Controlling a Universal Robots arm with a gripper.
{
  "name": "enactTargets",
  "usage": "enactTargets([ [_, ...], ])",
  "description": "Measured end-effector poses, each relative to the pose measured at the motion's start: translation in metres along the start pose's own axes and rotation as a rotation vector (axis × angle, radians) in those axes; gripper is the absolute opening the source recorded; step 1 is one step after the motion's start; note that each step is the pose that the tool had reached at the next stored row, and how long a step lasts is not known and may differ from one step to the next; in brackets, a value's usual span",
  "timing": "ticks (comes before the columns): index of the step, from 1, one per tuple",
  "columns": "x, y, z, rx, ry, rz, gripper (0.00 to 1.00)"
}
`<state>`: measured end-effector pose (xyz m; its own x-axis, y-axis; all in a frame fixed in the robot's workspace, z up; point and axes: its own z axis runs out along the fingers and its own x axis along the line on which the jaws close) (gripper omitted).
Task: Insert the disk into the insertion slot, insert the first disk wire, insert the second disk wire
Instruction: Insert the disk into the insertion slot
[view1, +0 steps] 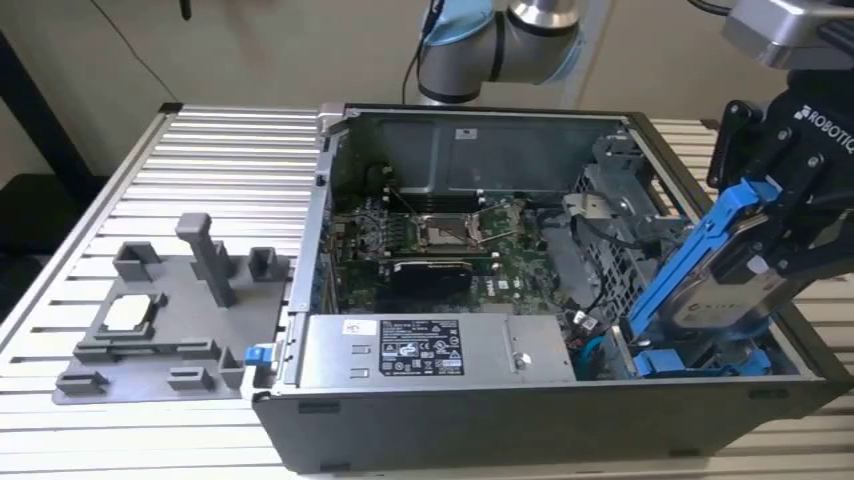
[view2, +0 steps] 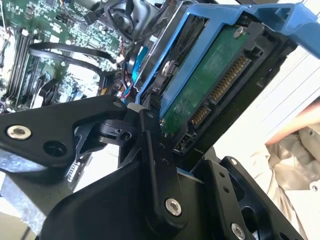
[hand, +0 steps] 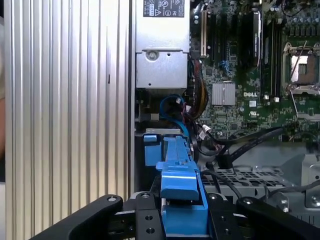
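My gripper (view1: 771, 225) hangs over the open computer case's side at the exterior view's right, shut on the disk (view1: 731, 285). The disk sits in its bright blue carrier (view1: 674, 265) and is steeply tilted, its lower end down inside the case near another blue handle (view1: 667, 362). The second wrist view shows the disk's green circuit side (view2: 215, 85) between my black fingers (view2: 155, 150). The carrier's blue rail (hand: 178, 175) runs out from my gripper (hand: 185, 220) toward the power supply. I cannot make out the insertion slot beneath the disk. A blue wire (hand: 172, 102) curls beside the power supply.
The grey power-supply box (view1: 427, 350) lies along the case's near wall, with the motherboard (view1: 427, 235) behind it. A grey fixture plate (view1: 160, 320) with upright posts stands on the slatted table (view1: 214, 150) at the exterior view's left. Black cables (hand: 240, 142) cross the case floor.
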<state>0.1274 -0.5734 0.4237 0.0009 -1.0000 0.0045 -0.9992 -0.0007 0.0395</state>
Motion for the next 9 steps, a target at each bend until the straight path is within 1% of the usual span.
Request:
enactTargets([
  [9,-0.0001,-0.001,0.0113,0.0,0.0001,-0.003,0.33],
])
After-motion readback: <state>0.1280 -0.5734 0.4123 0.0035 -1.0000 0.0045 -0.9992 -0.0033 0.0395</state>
